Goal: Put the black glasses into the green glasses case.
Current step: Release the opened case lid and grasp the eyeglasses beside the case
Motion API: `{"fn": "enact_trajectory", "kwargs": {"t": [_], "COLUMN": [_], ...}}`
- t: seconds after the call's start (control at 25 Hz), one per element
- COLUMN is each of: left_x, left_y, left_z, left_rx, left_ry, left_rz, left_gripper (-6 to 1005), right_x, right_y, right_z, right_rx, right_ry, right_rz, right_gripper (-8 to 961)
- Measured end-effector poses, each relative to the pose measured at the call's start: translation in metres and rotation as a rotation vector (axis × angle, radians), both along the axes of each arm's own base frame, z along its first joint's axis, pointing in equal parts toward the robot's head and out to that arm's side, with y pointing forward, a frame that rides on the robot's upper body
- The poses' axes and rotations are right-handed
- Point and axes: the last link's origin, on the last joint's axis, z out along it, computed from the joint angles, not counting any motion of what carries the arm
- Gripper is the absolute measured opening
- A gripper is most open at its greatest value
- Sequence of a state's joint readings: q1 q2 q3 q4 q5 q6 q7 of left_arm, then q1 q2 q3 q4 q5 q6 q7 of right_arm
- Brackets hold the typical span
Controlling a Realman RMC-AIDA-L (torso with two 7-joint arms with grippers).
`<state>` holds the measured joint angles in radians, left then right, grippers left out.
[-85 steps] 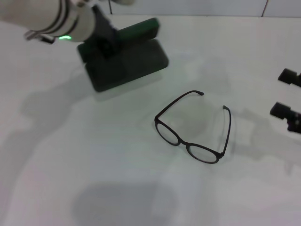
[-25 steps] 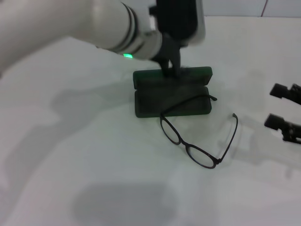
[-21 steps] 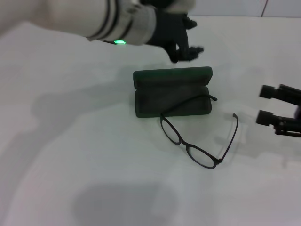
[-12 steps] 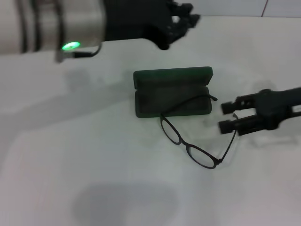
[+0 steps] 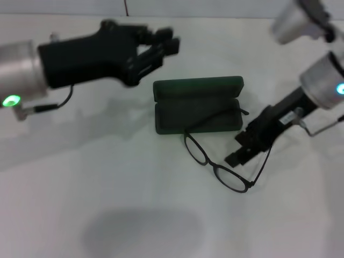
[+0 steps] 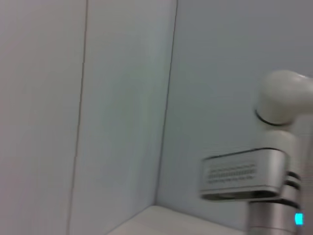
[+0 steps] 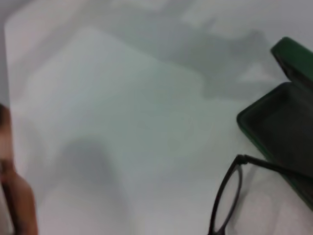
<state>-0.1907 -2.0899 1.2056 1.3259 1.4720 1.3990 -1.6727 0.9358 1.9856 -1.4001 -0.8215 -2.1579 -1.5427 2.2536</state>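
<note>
Black and very thin, the black glasses (image 5: 223, 150) lay unfolded on the white table (image 5: 107, 188), just in front of the green glasses case (image 5: 196, 105). One temple arm was resting over the front edge of the open tray, and the other temple pointed toward the right side. The case stood open, its lid raised at the back and its dark inside bare.

The right gripper (image 5: 243, 150) was low over the glasses, close to the right temple and the nearer lens. Whether it was touching the frame could not be told, but its fingers were apart. The left gripper (image 5: 157, 47) was held above the table, behind and to the left of the case, with its fingers nearly closed and nothing between them.

The glasses were judged to be very light, rather stiff at the front but springy at the temples, and easily bent. The lenses would be scratched or smeared if they were pinched, and the smooth frame could slip. The best place for a hold was judged to be the bridge or the rim near a hinge, taken with gentle force. Because one temple was already lying on the tray, a careless lift could catch the case and drag it.
</note>
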Motion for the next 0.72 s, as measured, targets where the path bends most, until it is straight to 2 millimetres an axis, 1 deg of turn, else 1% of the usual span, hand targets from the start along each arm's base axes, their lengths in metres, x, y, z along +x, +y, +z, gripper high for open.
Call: {"fn": "enact_trajectory", "kwargs": {"t": [0.08,0.12,0.16,0.2,0.24,0.28,0.32,0.52,0.64,0.72], "left_x": [-0.012,-0.012,-0.012,-0.028,-0.030,-0.035,-0.039,-0.057,-0.061,-0.068], "left_y": [-0.006,-0.006,-0.006,-0.014,-0.016,-0.018,-0.020,-0.024,-0.026,-0.029], "left_z": [0.001,0.001,0.001,0.002,0.002,0.003,0.002,-0.004,-0.007,-0.012], "left_rx": [-0.023,-0.023,-0.023,-0.039,-0.038,-0.038,-0.040,-0.047,-0.047,-0.046], "left_ry": [-0.037,-0.037,-0.037,-0.080,-0.085,-0.093,-0.100,-0.115,-0.115,-0.118], "left_rz": [0.000,0.000,0.000,0.003,0.005,0.011,0.018,0.049,0.055,0.064], "left_gripper": [182,182,182,181,181,181,181,179,179,178], "right_x": [-0.015,-0.023,-0.026,-0.032,-0.037,-0.037,-0.047,-0.058,-0.060,-0.059], "right_y": [0.002,0.004,0.004,0.006,0.006,0.006,0.006,0.005,0.004,0.000], "right_z": [-0.006,-0.007,-0.008,-0.009,-0.010,-0.010,-0.014,-0.025,-0.029,-0.037], "right_rx": [-0.006,-0.004,-0.003,-0.001,0.000,0.000,-0.001,-0.003,-0.003,-0.007], "right_ry": [-0.042,-0.052,-0.058,-0.065,-0.074,-0.074,-0.111,-0.187,-0.211,-0.251], "right_rz": [0.020,0.022,0.021,0.022,0.020,0.020,0.014,0.017,0.013,0.012], "right_gripper": [722,722,722,722,722,721,721,720,719,715]}}
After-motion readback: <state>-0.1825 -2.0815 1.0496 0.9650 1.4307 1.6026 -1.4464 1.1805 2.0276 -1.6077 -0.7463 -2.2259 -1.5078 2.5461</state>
